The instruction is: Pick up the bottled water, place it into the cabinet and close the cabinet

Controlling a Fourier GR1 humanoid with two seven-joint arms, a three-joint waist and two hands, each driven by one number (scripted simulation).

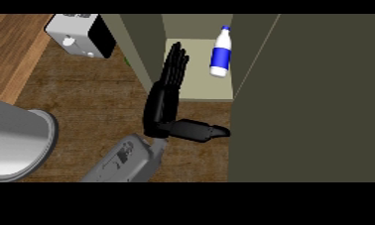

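Observation:
The bottled water (221, 55), white with a blue label and blue cap, stands inside the open cabinet on its pale shelf (198, 89), toward the right side. My left hand (162, 105) is open. Its fingers point straight up along the inner face of the cabinet's left side wall (143, 40), and its thumb sticks out to the right. The hand is left of the bottle and apart from it. The right cabinet door (307, 95) is a big dark panel that fills the right side of the view. My right hand does not show.
A white and black appliance (77, 35) sits at the back left on the wooden counter (88, 100). A grey rounded basin (22, 144) lies at the left edge.

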